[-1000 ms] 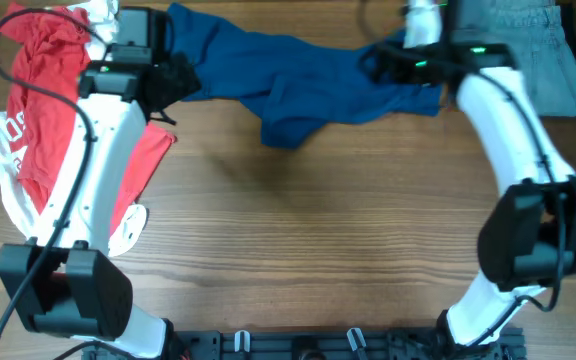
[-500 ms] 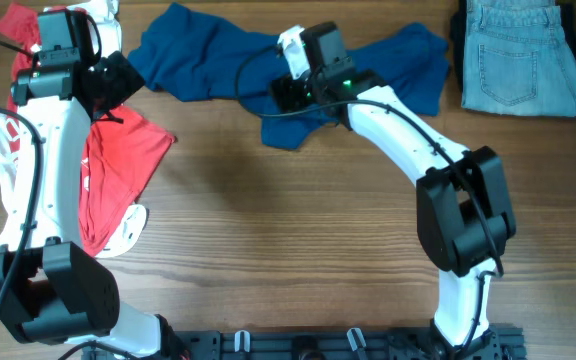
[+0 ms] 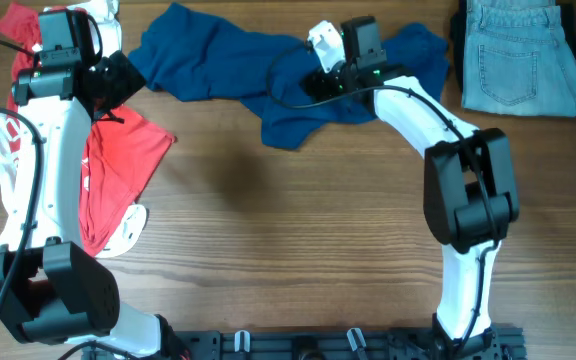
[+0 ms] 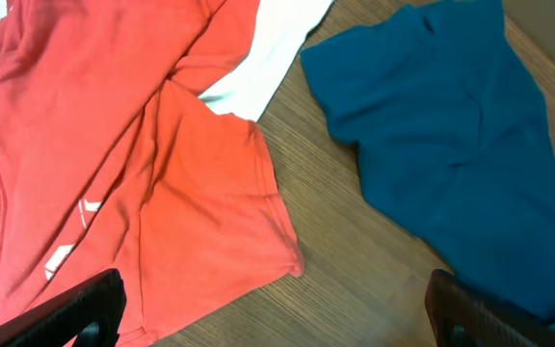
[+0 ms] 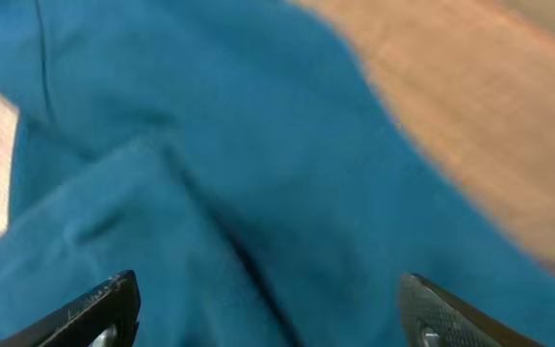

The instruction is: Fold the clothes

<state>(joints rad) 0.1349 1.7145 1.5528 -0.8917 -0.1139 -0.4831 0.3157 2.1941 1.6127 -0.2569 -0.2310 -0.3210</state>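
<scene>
Seemingly, right fingers [image 5: 85, 308] farther right

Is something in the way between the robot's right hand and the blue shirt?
No, nothing visible. The right gripper hangs open right over the blue shirt, and only blue cloth shows under it.

Nothing legible; white print [image 4: 63, 256] on the red shirt [image 4: 200, 193] cannot be read.
</scene>
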